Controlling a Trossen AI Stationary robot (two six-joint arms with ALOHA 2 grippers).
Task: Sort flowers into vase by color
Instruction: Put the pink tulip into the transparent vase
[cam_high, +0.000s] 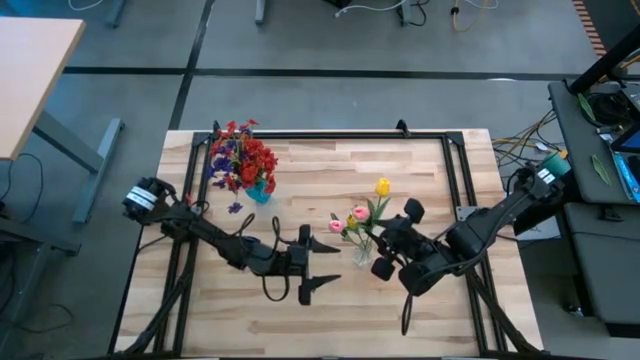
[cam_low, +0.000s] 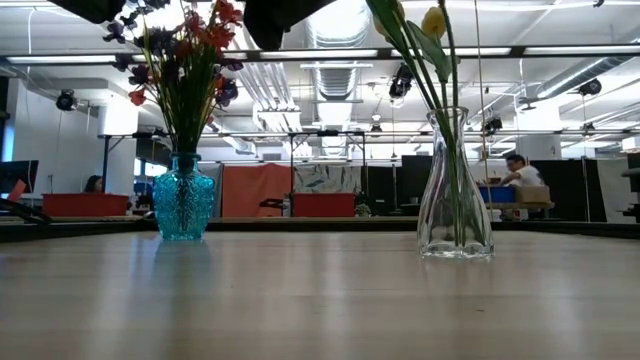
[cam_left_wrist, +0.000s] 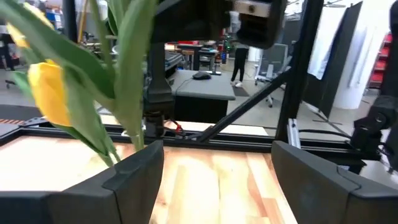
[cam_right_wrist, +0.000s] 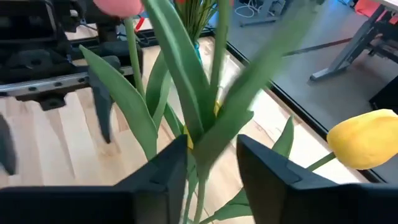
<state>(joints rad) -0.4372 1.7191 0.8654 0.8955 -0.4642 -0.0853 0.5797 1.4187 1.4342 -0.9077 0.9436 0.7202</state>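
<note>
- Wooden table (cam_high: 420, 175) with a black frame sits in an open workshop — desks and a seated person show far behind it in the low view.
- Red and purple flowers (cam_high: 240, 160) stand in the blue vase (cam_low: 184, 205) at the far left of the table.
- Yellow and pink flowers (cam_high: 362, 213) are gathered in the clear vase (cam_low: 455, 190), near the table's middle.
- Right gripper (cam_right_wrist: 211, 163) is at that bunch: its fingers are parted, with the green stems (cam_right_wrist: 198, 102) running between them, though I cannot tell whether they touch.
- Left gripper (cam_high: 322, 268) waits just beside the clear vase — fingers spread, pinching nothing.
- My judgement: sorting looks nearly done. If the right gripper is letting go, it should back off along the stems, slowly, so no leaf snags and tips the light vase.
</note>
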